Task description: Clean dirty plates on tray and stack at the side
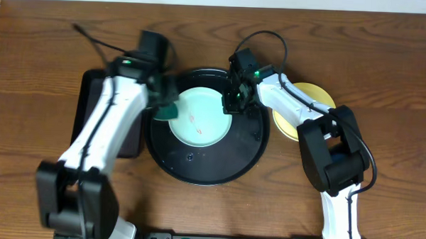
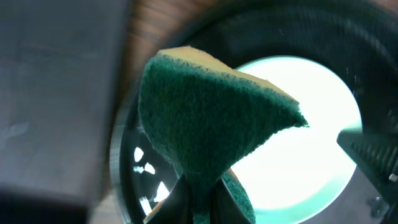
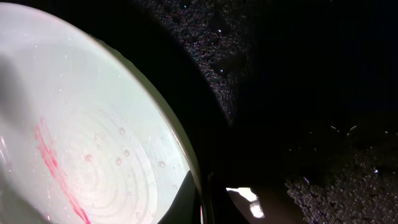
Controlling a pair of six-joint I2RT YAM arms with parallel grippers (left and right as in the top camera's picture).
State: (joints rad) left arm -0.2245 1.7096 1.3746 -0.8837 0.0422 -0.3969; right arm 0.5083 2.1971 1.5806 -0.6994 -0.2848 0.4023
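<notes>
Left gripper (image 1: 164,102) is clamped on a green sponge (image 2: 211,118) at the left rim of the mint plate (image 1: 201,117). The plate has a red smear (image 3: 53,165) and sits in the round black tray (image 1: 197,172). Right gripper (image 1: 232,99) is at the plate's right edge, closed. Yellow plate (image 1: 287,125) lies on the table (image 1: 385,83) beside the tray.

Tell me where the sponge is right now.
Overhead, the green sponge is pinched in the left gripper, left of centre, at the left edge of the mint plate on the round black tray.
</notes>
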